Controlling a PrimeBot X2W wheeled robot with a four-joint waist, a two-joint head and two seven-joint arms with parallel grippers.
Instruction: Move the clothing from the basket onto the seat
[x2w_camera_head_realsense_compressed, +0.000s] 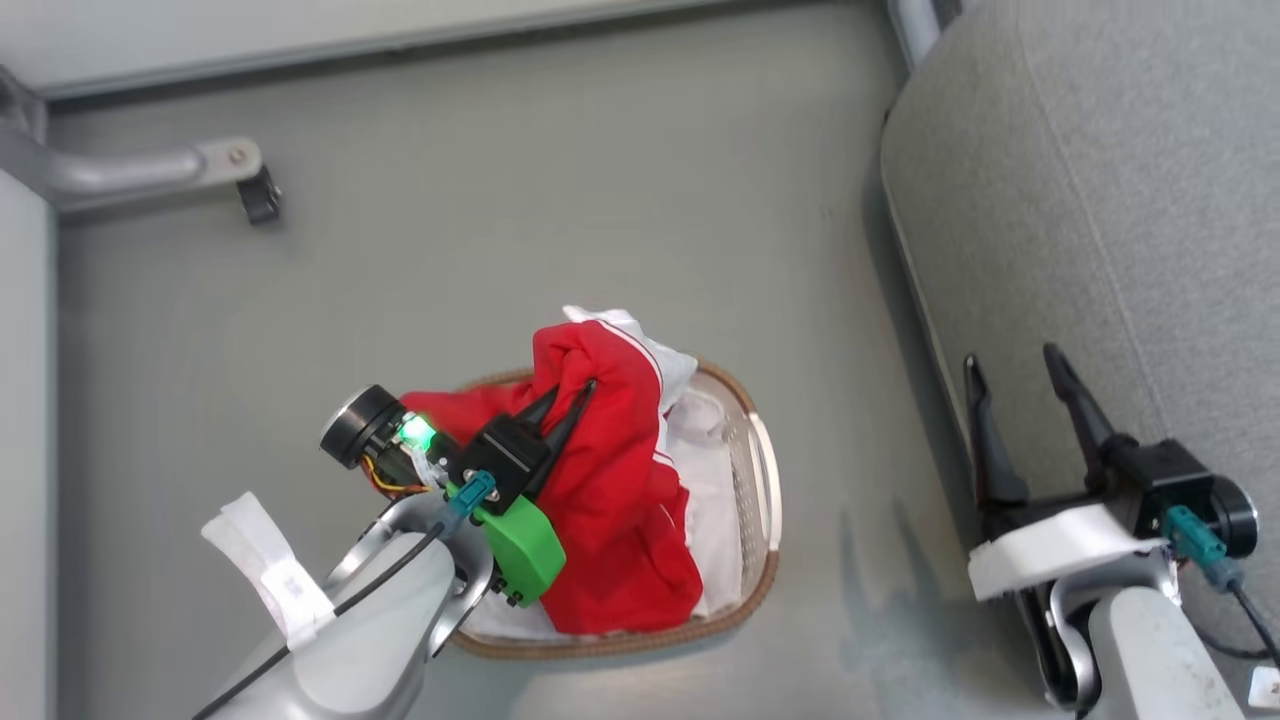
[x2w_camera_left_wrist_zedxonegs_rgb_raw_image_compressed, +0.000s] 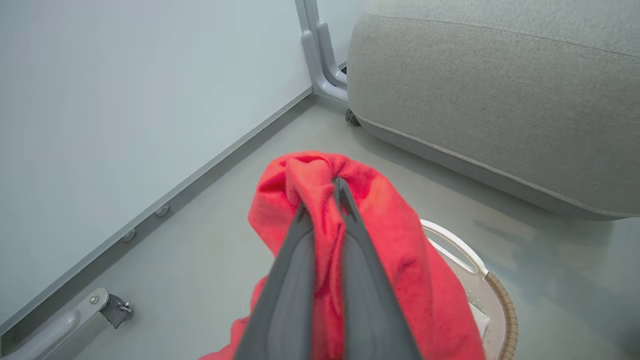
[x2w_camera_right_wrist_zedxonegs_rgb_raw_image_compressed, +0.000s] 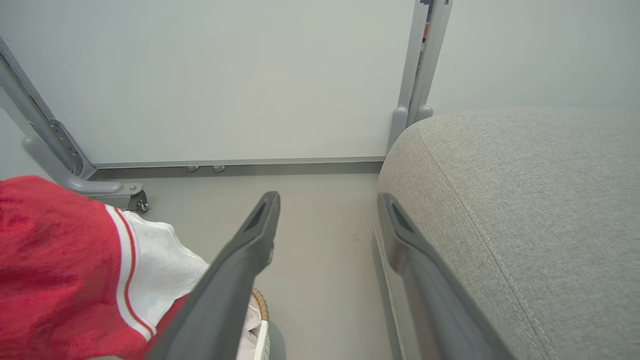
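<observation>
My left gripper (x2w_camera_head_realsense_compressed: 572, 390) is shut on a red garment (x2w_camera_head_realsense_compressed: 610, 470) with white panels and thin white stripes, holding a bunch of it raised above the basket (x2w_camera_head_realsense_compressed: 765, 480). In the left wrist view the red fabric (x2w_camera_left_wrist_zedxonegs_rgb_raw_image_compressed: 400, 250) is pinched between the fingers (x2w_camera_left_wrist_zedxonegs_rgb_raw_image_compressed: 295, 260) and drapes down over the basket's rim (x2w_camera_left_wrist_zedxonegs_rgb_raw_image_compressed: 502, 305). The basket stands on the floor with its white liner (x2w_camera_head_realsense_compressed: 715, 500) showing. The grey seat (x2w_camera_head_realsense_compressed: 1100, 200) lies to the right. My right gripper (x2w_camera_head_realsense_compressed: 1015, 370) stands open beside the seat's edge, holding nothing. The second red garment cannot be told apart.
A grey floor (x2w_camera_head_realsense_compressed: 550, 200) surrounds the basket. A metal frame leg with a caster (x2w_camera_head_realsense_compressed: 255, 190) stands at the far left, and a pale wall (x2w_camera_right_wrist_zedxonegs_rgb_raw_image_compressed: 250, 75) runs along the back. Another upright frame post (x2w_camera_right_wrist_zedxonegs_rgb_raw_image_compressed: 420, 65) stands behind the seat's corner.
</observation>
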